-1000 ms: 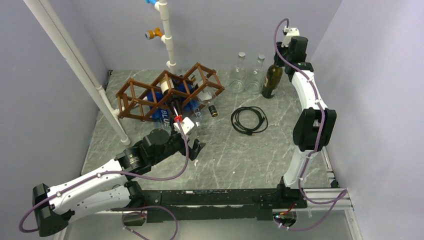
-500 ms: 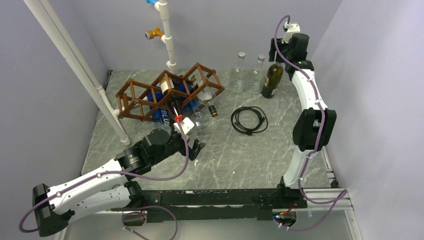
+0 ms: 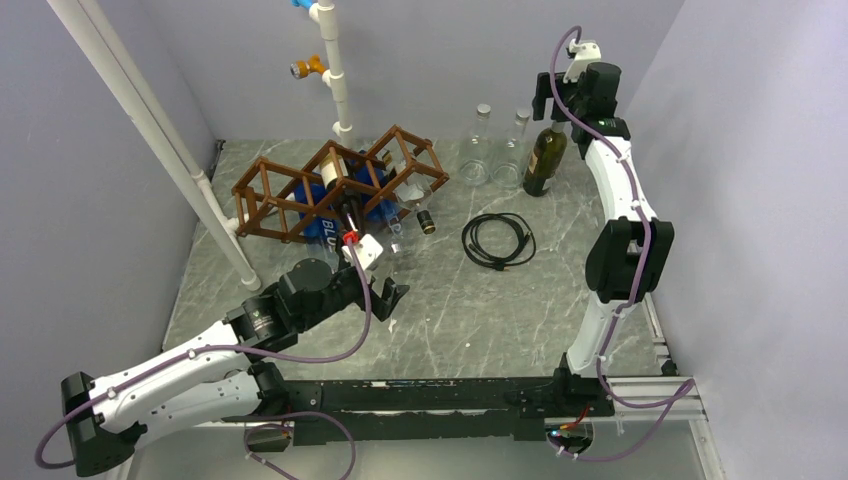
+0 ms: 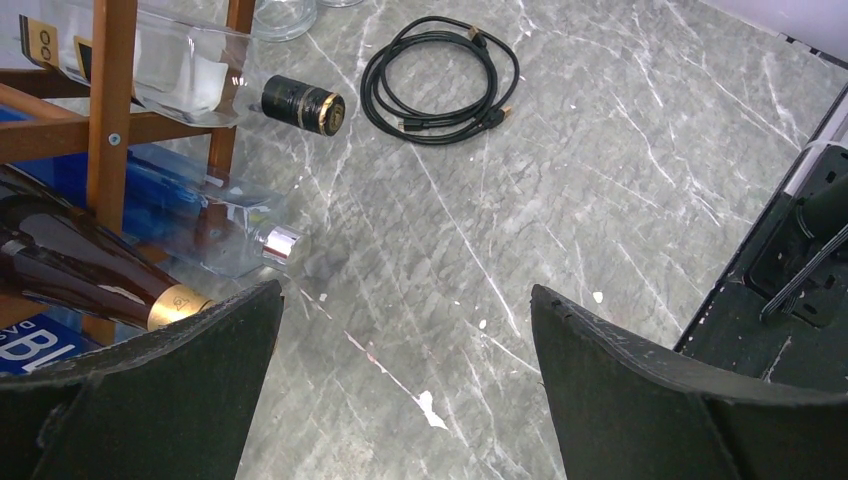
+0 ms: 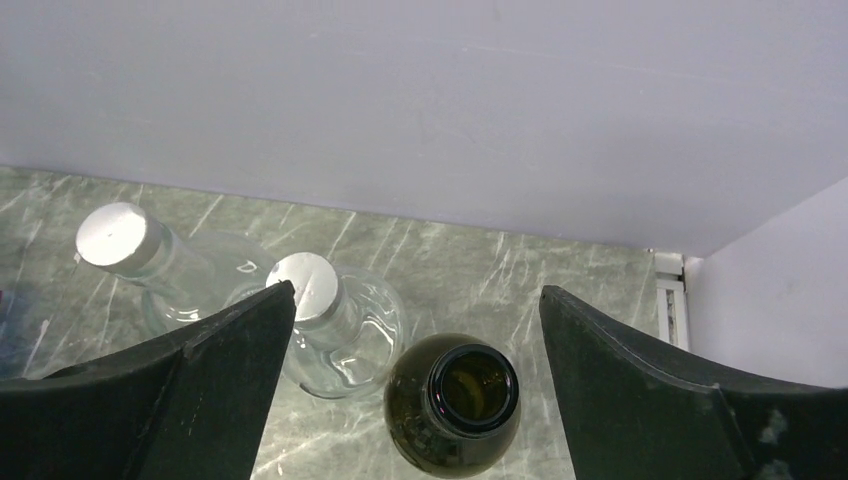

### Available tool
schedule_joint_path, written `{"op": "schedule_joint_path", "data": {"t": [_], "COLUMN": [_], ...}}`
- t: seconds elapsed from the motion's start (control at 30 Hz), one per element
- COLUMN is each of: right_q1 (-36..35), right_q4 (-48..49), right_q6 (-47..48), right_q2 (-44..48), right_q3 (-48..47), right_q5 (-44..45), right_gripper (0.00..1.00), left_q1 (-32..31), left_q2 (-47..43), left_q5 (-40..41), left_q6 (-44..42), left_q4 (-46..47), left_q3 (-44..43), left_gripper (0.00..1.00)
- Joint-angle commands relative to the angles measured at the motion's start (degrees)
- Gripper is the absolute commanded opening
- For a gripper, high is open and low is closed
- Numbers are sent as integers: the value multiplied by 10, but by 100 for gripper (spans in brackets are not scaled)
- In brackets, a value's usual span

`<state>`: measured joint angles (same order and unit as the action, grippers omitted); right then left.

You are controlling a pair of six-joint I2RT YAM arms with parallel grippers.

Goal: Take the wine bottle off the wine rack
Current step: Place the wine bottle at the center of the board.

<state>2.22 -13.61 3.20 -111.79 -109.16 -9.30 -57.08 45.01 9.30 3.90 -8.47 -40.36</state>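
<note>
Where wine rack [image 3: 331,148] stands, label [image 3: 327,226] reads "BLU"

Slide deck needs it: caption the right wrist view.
Open right gripper above an uncapped dark green glass bottle beside two silver-capped clear glass bottles.

This is a robotics lab test cell. Plain lavender-grey partition walls [image 3: 750,150] box in a grey marble-patterned surface [image 3: 480,310]. Two white-and-black jointed robot arms, the left [image 3: 190,370] and the right [image 3: 625,250], are bolted to a black metal rail [image 3: 430,392] at its near edge, and they trail purple cables [image 3: 368,300]. White plastic pipes [image 3: 150,128] run along the back and left side. A brown wooden lattice wine rack [image 3: 300,190] sits on the surface.
</note>
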Motion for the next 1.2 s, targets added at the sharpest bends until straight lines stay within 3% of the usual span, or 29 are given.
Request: {"op": "schedule_joint_path", "data": {"t": [0.0, 0.4, 0.7, 1.17], "right_q1": [1, 1, 2, 2], "right_q4": [13, -3, -78, -107], "right_q6": [4, 27, 96, 143], "right_q2": [42, 75, 153, 363], "right_q3": [-40, -50, -26, 194], "right_q5": [-4, -8, -129, -285], "right_gripper": [96, 97, 99, 100], "left_q1": [2, 2, 2, 4], "left_q2": [-11, -23, -36, -28], "left_q5": [-2, -9, -21, -20], "left_q6": [8, 19, 36, 73], "left_q4": [8, 12, 19, -3], "left_q3": [-17, -17, -19, -59], "left_gripper": [100, 99, 100, 100]}}
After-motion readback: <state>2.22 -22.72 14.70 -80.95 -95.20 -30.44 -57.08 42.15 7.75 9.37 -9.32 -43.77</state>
